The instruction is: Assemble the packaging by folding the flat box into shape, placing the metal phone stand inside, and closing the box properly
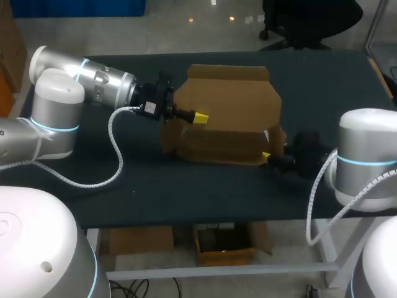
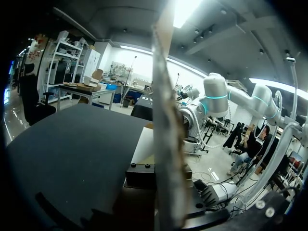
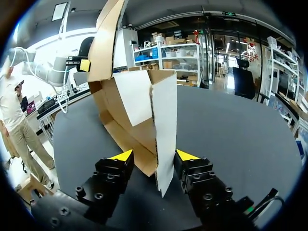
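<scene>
The left claw [image 1: 200, 117] pinches the box [image 1: 232, 99] by its upper flap. The right claw [image 3: 154, 155] stands open, 2 fingers astride a wall.

Box [image 1: 226, 112] fills table [image 1: 186, 186] middle — near strip free.

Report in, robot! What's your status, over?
Left gripper at box upper flap, grip unclear. Right gripper open, a box wall between its fingers. Box partly folded, not closed. Phone stand not in sight.
</scene>
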You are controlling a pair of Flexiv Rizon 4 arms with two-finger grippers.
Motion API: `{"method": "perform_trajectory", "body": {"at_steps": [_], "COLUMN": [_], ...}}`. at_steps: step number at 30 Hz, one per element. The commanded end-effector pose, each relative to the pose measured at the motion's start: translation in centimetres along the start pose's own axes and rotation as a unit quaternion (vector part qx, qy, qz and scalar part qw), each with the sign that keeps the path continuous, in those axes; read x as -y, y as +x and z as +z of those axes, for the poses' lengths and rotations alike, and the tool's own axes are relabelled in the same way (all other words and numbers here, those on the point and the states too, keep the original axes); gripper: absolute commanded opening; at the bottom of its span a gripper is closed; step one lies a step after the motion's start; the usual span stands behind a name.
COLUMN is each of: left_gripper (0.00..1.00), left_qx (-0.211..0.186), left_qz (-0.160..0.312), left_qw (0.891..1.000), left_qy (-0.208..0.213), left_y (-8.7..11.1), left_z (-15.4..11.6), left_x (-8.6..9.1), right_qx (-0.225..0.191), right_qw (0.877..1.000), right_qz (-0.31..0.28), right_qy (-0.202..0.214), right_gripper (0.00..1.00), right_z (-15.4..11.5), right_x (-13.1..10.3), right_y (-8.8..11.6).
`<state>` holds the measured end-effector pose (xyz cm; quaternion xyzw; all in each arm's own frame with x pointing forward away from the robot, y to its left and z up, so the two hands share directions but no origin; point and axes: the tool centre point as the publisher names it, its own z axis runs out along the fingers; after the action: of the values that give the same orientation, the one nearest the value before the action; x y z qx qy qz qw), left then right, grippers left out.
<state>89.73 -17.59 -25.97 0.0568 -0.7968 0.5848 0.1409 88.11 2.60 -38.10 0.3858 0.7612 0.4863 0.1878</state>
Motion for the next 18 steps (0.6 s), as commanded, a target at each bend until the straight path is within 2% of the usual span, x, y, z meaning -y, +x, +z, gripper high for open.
{"method": "perform_trajectory", "body": {"at_steps": [1, 10, 18], "left_gripper": [0.0, 0.0, 0.0], "left_qx": [-0.001, -0.001, -0.001], "left_qz": [0.0, 0.0, 0.0], "left_qw": [1.0, 1.0, 1.0], "left_qy": [0.0, 0.0, 0.0], "left_y": [-0.18, -0.18, -0.18], "left_z": [0.2, 0.2, 0.2], "left_x": [-0.33, -0.33, -0.33], "right_qx": [0.013, 0.008, 0.004], "right_qw": [1.0, 1.0, 1.0], "right_qz": [-0.001, -0.006, -0.001], "right_qy": [-0.006, -0.008, -0.006], "right_gripper": [0.5, 0.51, 0.56], "right_z": [-0.43, 0.03, 0.47], "right_x": [0.0, -0.37, -0.25], "right_y": [0.9, 1.65, 1.84]}}
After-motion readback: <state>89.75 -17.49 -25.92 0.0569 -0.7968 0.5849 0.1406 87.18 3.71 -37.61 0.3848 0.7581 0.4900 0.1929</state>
